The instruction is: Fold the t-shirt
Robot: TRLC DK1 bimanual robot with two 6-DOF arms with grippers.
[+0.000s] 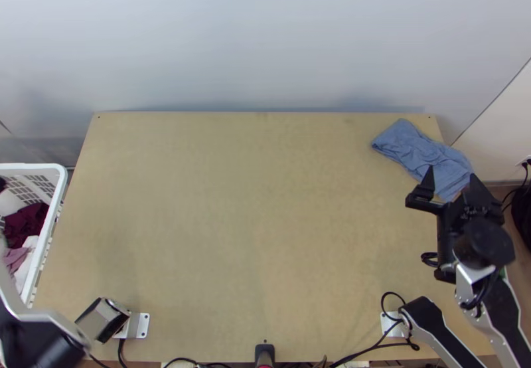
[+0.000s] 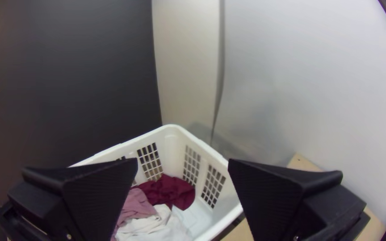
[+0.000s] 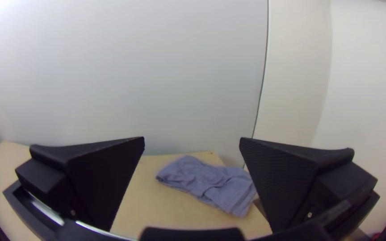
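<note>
T-shirt (image 1: 421, 152) rumpled on tbl (image 1: 232, 222), far R, pale wall (image 1: 265, 42) behind; L pincer (image 2: 182, 159), R pincer (image 1: 451, 173) wide-open, empty.

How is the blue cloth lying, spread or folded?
Folded into a narrow, wrinkled bundle: the cloth lies as a compact strip at the table's far right corner, creases across it.

ok my count: 1 table (image 1: 232, 235), 2 arms (image 1: 489, 305), 2 grippers (image 1: 453, 175), 1 blue cloth (image 1: 415, 149) around 2 o'clock, 1 basket (image 1: 30, 167) at 9 with at least 3 cloths (image 1: 26, 225).
</note>
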